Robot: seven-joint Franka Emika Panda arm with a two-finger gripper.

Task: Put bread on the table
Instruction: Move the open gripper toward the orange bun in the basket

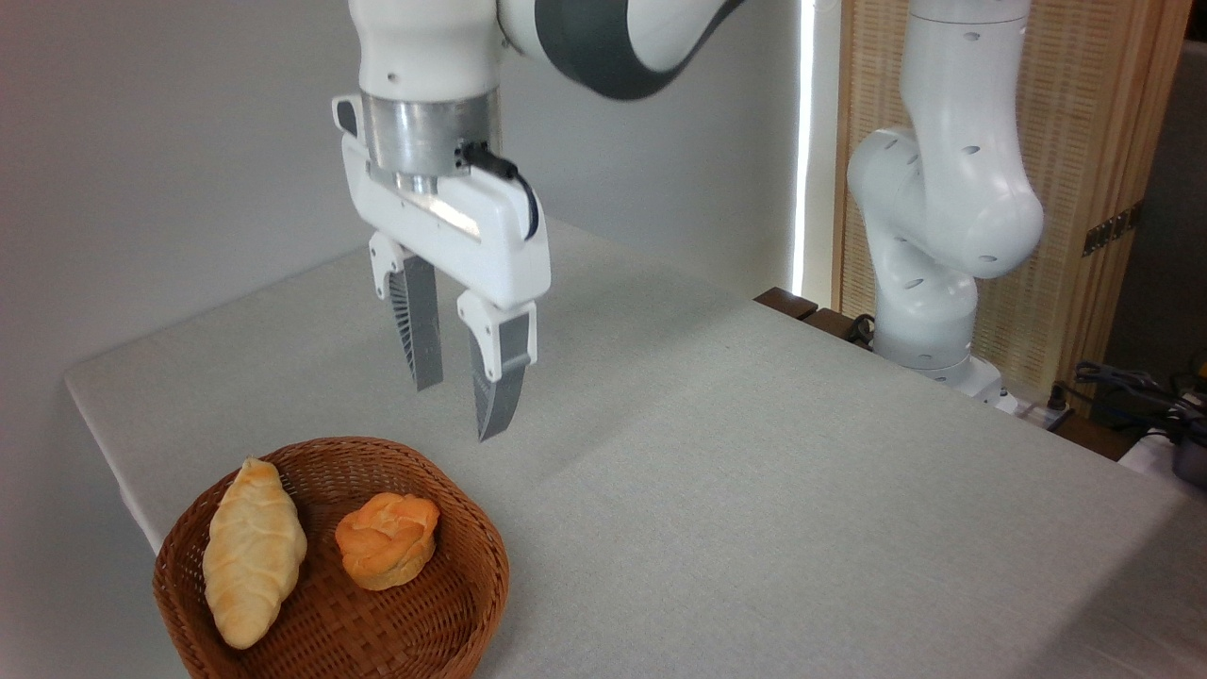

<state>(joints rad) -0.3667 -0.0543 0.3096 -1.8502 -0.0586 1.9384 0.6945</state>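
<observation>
The bread [388,538], a small orange-golden bun with a lumpy top, lies inside a round brown wicker basket [471,566] at the front left of the table [754,453], which is covered in light grey cloth. My gripper [459,411] hangs in the air above and behind the basket, slightly to the right of the bun. Its two grey fingers point down and stand apart with nothing between them.
A longer pale-yellow braided loaf [252,550] lies in the basket to the left of the bun. The arm's white base [929,273] stands beyond the table's far right edge, before a wooden screen. Cables lie at the far right.
</observation>
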